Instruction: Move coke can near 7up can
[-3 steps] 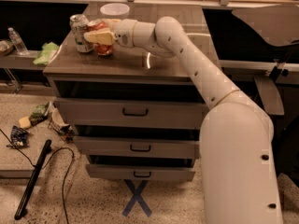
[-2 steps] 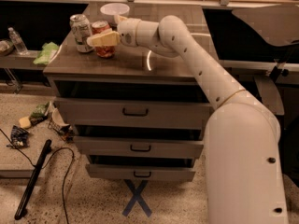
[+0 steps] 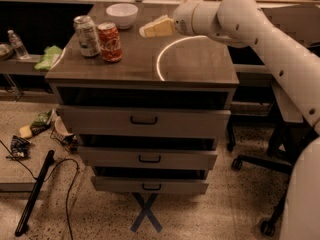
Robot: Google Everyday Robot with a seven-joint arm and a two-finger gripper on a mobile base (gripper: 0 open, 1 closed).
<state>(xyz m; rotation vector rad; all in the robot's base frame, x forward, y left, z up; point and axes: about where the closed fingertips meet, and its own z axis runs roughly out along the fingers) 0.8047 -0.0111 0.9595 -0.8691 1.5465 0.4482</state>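
Observation:
The red coke can (image 3: 110,42) stands upright on the wooden cabinet top (image 3: 200,66), near its front left. The pale 7up can (image 3: 86,35) stands upright just left of it, almost touching. My gripper (image 3: 150,30) hovers over the cabinet top to the right of the coke can, clear of it by about a can's width. It is open and holds nothing. The white arm reaches in from the right.
A white bowl (image 3: 122,14) sits behind the cans at the back edge. Three drawers (image 3: 144,120) are below the top. A low shelf on the left holds a water bottle (image 3: 17,44) and a green bag (image 3: 47,59). Clutter and cables lie on the floor at the left, and a chair base (image 3: 260,166) is at the right.
The gripper was at the coke can beside the 7up can earlier. It has drawn back to the right, and the coke can now stands free.

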